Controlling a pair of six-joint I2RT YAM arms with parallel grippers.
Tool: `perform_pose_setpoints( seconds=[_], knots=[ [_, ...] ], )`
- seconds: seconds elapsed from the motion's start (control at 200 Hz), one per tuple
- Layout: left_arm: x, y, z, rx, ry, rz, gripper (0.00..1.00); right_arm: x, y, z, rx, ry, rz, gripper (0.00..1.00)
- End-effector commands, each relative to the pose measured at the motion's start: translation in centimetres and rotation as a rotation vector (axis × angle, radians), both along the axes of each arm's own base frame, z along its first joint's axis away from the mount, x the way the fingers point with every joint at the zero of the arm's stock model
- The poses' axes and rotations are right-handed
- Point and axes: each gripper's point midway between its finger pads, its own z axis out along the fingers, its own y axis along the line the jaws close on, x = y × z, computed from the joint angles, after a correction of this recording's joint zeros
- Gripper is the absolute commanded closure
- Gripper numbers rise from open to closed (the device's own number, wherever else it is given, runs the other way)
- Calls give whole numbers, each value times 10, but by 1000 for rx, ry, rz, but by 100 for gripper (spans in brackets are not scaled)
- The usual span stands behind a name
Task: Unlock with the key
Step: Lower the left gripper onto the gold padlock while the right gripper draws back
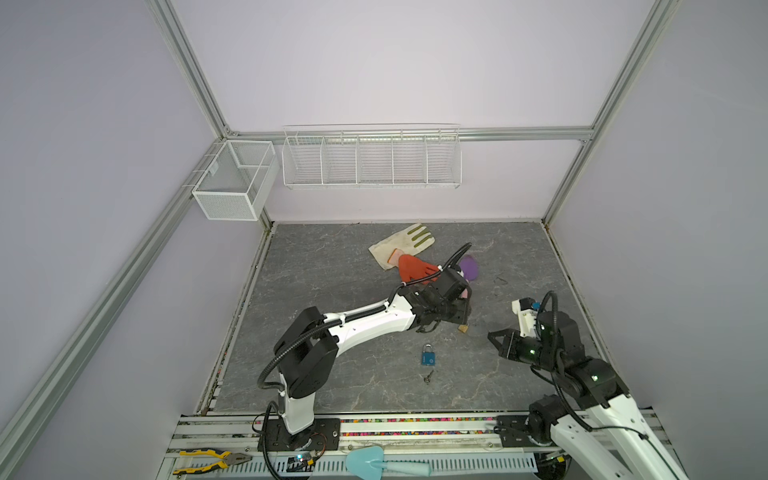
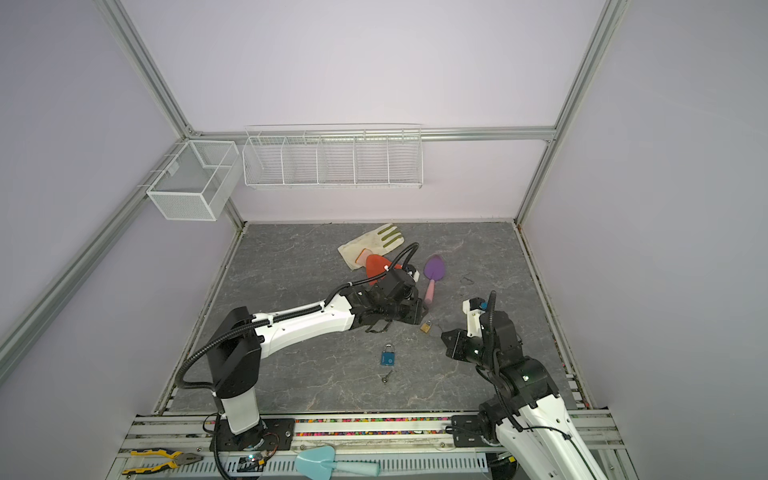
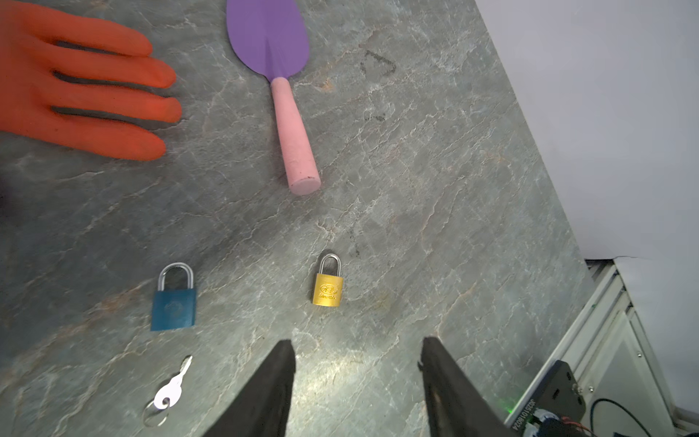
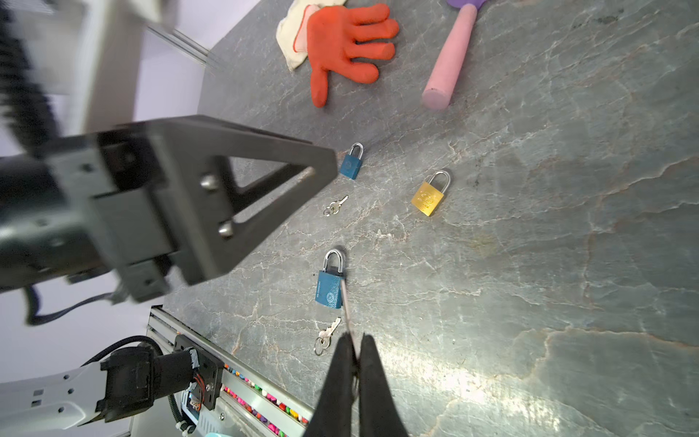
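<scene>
- Right gripper (image 4: 354, 338), bottom centre of the right wrist view, is pinched closed. A thin grey sliver runs up from between its fingers, and what it is cannot be told.
- Just left of its tips lies the near key (image 4: 328, 333), small and silver on a ring. Its long axis runs lower left to upper right, blade toward the near blue padlock (image 4: 330, 285) directly above.
- Higher up sit the far blue padlock (image 4: 351, 163), the far key (image 4: 336, 204) and, further right, the gold padlock (image 4: 429, 193). All 3 shackles look closed.
- Left wrist view: the left gripper (image 3: 356, 342) stands open and empty at the bottom edge. The gold padlock (image 3: 328, 285) lies straight ahead of the gap, shackle pointing away. At the left are what seem the far blue padlock (image 3: 174, 302) and far key (image 3: 172, 386).
- In both top views only 1 blue pair shows, at lower centre: near blue padlock (image 1: 428, 355) (image 2: 387, 357), near key (image 1: 428, 377) (image 2: 387, 377). The left arm likely hides the far pair.
- The left gripper hangs over the gold padlock (image 1: 462, 328); the right gripper (image 1: 491, 335) sits right of it. The right gripper is nearer the near key.
</scene>
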Motion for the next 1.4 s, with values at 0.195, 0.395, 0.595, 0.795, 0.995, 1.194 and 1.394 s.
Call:
perform_pose_setpoints(
  seconds=[0.195,0.395,0.595,0.795,0.995,1.194,1.394],
  knots=[
    [-4,-24,-42,83,-10,-164,44,-14,-5,14,-16,-90,35,94],
    [-2,-30,-67,159,-4,-209,43,-17,-5,25,-13,-114,49,94],
    [3,-33,-83,238,-22,-225,43,-20,-3,32,-8,-149,70,94],
    [3,-39,-95,292,-40,-252,43,-21,-10,36,-38,-158,46,94],
    [8,-42,-105,338,-61,-263,46,-22,-16,40,-49,-176,22,94],
    [2,-32,-116,425,-15,-260,50,-23,-17,39,-52,-176,16,94],
    [-3,-30,-121,451,1,-239,54,-21,-15,37,-47,-172,21,94]
  ],
)
